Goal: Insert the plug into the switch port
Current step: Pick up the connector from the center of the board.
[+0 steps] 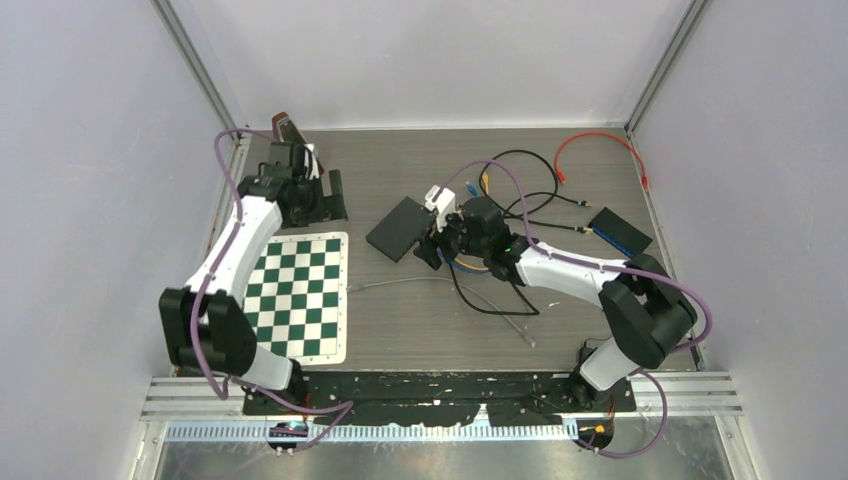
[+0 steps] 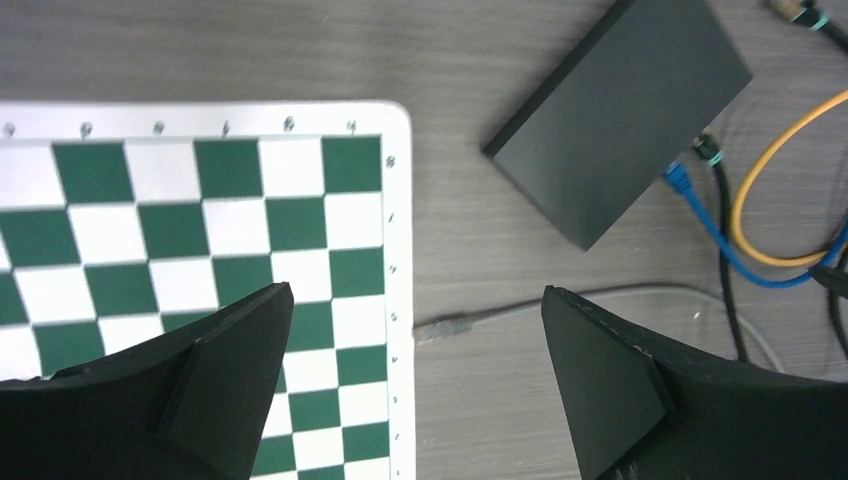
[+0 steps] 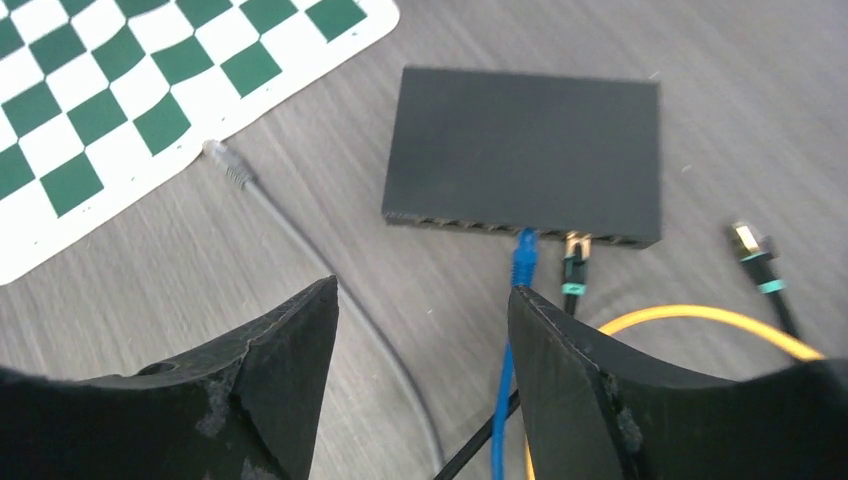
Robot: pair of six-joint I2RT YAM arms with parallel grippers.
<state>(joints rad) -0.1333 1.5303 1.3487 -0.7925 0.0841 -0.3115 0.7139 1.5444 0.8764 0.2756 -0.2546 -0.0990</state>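
Both hands are spread wide and hold nothing. The right hand hangs just in front of the switch, with only bare table and cables showing between its fingers. The left hand is well apart from the switch, up over the corner of the green and white checked mat.

The switch is a flat black box lying on the table near the mat. The blue plug is the one that counts here. Its tip sits in a port on the front edge of the switch, and its blue cable runs back under the right hand. Just beside it a black plug with a teal band sits in the next port.

It looks like the main job is done, because the blue plug is in the port and no hand is on it. From these views nobody can tell whether it went all the way in and clicked.

Other things lie loose. A grey plug on a grey cable rests on the table near the edge of the mat. Another black plug lies to the side of the switch, not in any port, and a yellow cable curls near it.

What seems left is small: check that the blue plug is snug, then move the right hand away without catching the cables under it.
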